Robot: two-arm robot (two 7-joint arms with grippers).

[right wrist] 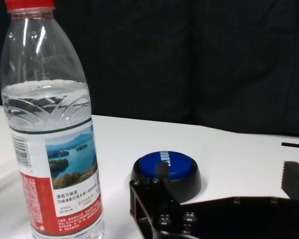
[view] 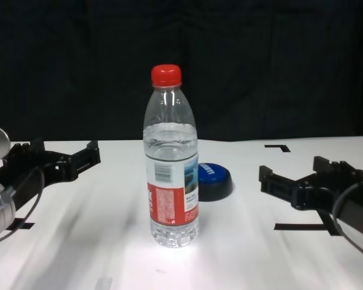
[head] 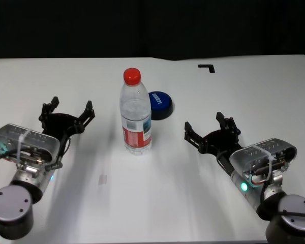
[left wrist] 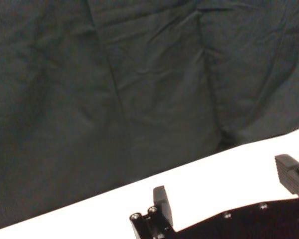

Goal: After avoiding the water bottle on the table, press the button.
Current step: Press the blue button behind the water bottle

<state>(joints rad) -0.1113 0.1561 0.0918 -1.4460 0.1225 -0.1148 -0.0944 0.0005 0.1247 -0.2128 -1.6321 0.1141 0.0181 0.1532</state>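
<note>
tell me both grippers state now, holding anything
Left gripper: open, holding nothing.
Right gripper: open, holding nothing.

Water bottle (view: pixel 172 163) hides button (view: pixel 214 179) left part in chest view; button lettering unreadable.

The button (right wrist: pixel 165 167) and water bottle (right wrist: pixel 52 129) carry lettering too small to read.

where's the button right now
In the head view the button sits on the table just behind and right of the bottle, left of the right gripper.
</note>
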